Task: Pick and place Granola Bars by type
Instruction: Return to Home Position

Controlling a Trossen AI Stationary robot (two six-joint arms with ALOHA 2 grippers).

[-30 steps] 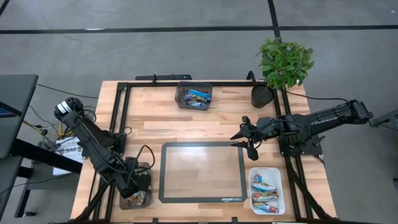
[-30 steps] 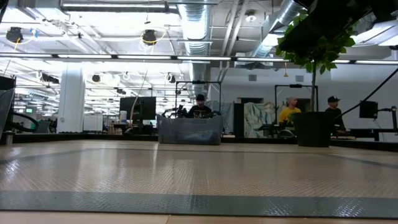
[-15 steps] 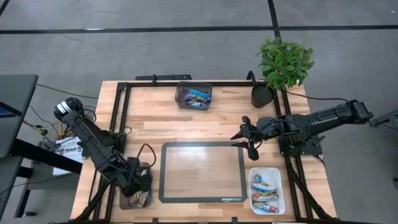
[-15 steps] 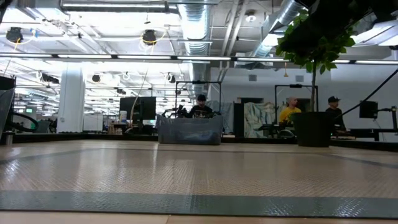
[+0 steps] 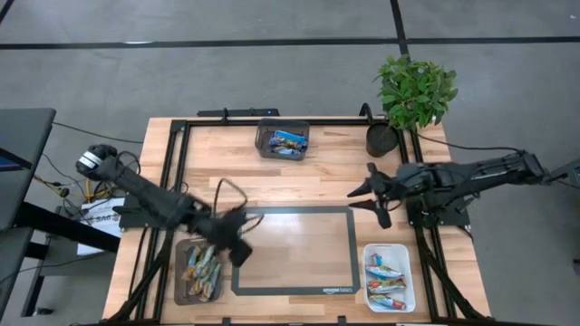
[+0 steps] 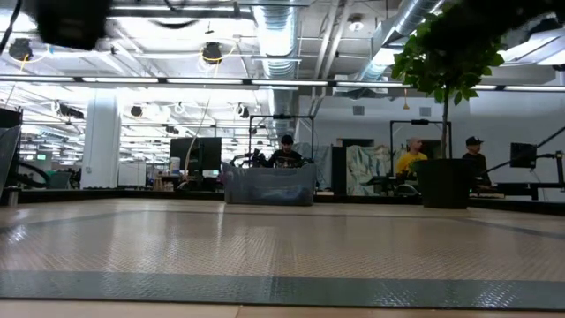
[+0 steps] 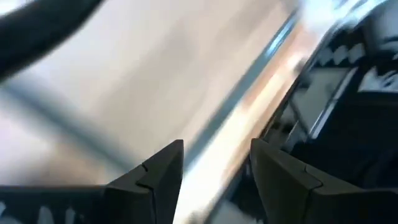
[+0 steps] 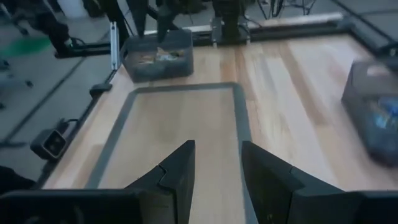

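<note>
The granola bars lie sorted in three containers. Brown-orange bars [image 5: 201, 270] fill the dark bin [image 5: 181, 288] at the near left. Blue bars [image 5: 286, 140] lie in the dark bin [image 5: 264, 141] at the far edge. White bars [image 5: 386, 282] lie in the white tray [image 5: 370, 272] at the near right. My left gripper [image 5: 237, 248] hovers blurred over the left border of the dark-framed mat [image 5: 294, 292], just right of the near-left bin; it is open with nothing between its fingers [image 7: 158, 171]. My right gripper [image 5: 367, 201] hangs open and empty past the mat's far right corner.
A potted plant [image 5: 412, 91] stands at the far right corner. Black rails [image 5: 178, 172] frame the table's left, far and right sides. People stand in the room beyond the far bin [image 6: 269, 184].
My left gripper has come up out of the near-left bin and swung quickly toward the table's right, reaching the mat's left border; the brown-orange bars in the bin now show. My right gripper has shifted a little toward the table's right edge.
</note>
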